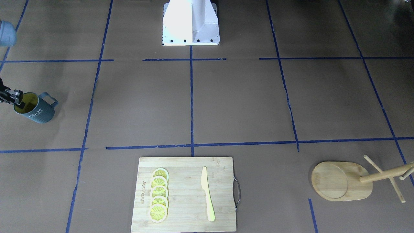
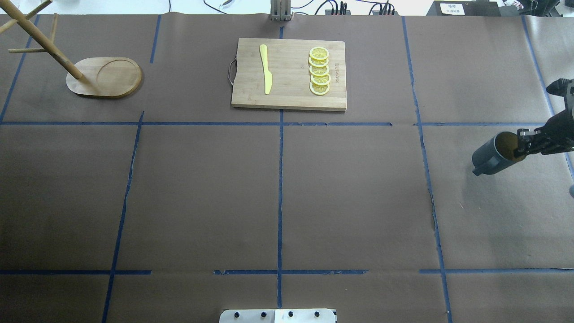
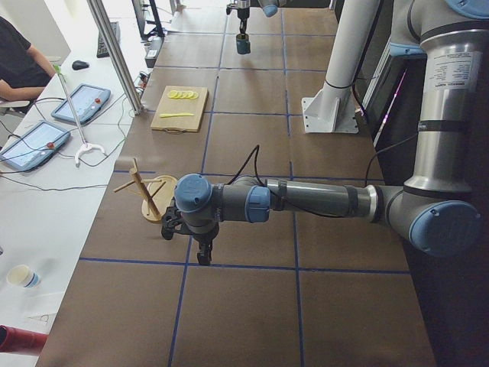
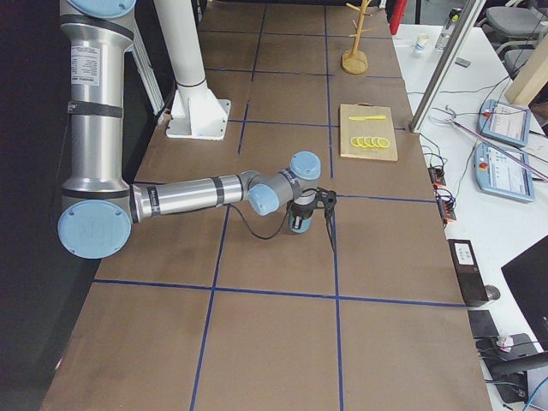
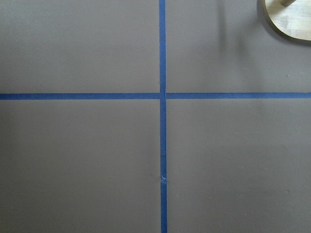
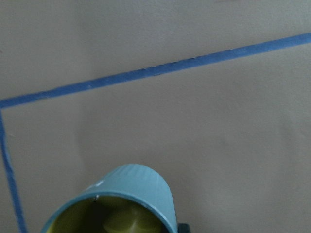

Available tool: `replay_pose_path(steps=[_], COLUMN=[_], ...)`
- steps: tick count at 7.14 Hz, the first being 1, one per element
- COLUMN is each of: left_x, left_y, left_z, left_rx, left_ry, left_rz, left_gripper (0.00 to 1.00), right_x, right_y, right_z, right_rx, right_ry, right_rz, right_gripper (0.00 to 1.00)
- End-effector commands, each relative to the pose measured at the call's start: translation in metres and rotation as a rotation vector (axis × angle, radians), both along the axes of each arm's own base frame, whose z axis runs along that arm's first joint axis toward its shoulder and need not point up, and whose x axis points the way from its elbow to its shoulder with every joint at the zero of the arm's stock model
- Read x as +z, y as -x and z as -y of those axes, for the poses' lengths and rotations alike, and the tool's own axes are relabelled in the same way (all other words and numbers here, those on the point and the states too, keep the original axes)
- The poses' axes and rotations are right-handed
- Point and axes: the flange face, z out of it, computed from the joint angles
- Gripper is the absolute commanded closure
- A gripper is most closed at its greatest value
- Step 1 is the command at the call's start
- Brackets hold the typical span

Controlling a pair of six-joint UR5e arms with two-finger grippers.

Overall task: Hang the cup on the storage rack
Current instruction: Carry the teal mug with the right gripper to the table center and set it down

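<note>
Blue-grey, ribbed and probably ceramic, the cup (image 1: 36, 111) is at the far end of the bench (image 1: 226, 106) on the robot's right side. It looks tipped in both fixed views, and we cannot tell whether its flat bottom touches the brown covering. We judge it stiff, fairly heavy for its size, liable to chip on a knock, and slick wherever it is glazed. The right gripper (image 1: 16, 99) holds it by the rim, with the jaws closed down to the thickness of the wall, one finger inside the yellow-green interior and one outside. That pinch leaves the squarish handle (image 1: 53, 98) free on the side away from the jaws, which suits hanging. With the weight carried off to one side, though, we expect the cup could swing or slip. The storage rack (image 2: 105, 80) stands well apart at the opposite end of the bench. Between them lies a bamboo cutting board (image 2: 291, 96) carrying lemon slices (image 2: 319, 71) and a yellow knife (image 2: 267, 72). The left gripper (image 3: 203, 256) shows only in a side view, near the rack, so we cannot tell how its jaws stand.
</note>
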Motion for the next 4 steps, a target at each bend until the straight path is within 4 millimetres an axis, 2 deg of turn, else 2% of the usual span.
replay_pose_path(steps=[1,2,3,4], left_x=[-0.003,-0.003,-0.003,-0.002], left_y=[0.000,0.000,0.000,0.000], left_z=[0.000,0.001,0.000,-0.001], left_rx=[0.000,0.000,0.000,0.000], left_ry=[-0.005,-0.007,-0.005,-0.004], left_rz=[0.000,0.000,0.000,0.000], left_gripper=[0.00,0.00,0.00,0.00], right_x=[-0.109,-0.147,-0.185,-0.226], right_y=[0.016,0.038,0.068,0.114], right_z=[0.045,0.050,0.053,0.045], right_rx=[0.148,0.176,0.196,0.201], right_ry=[0.170,0.207,0.237,0.276], right_rz=[0.050,0.068,0.091,0.109], right_gripper=[1.00,1.00,1.00,1.00])
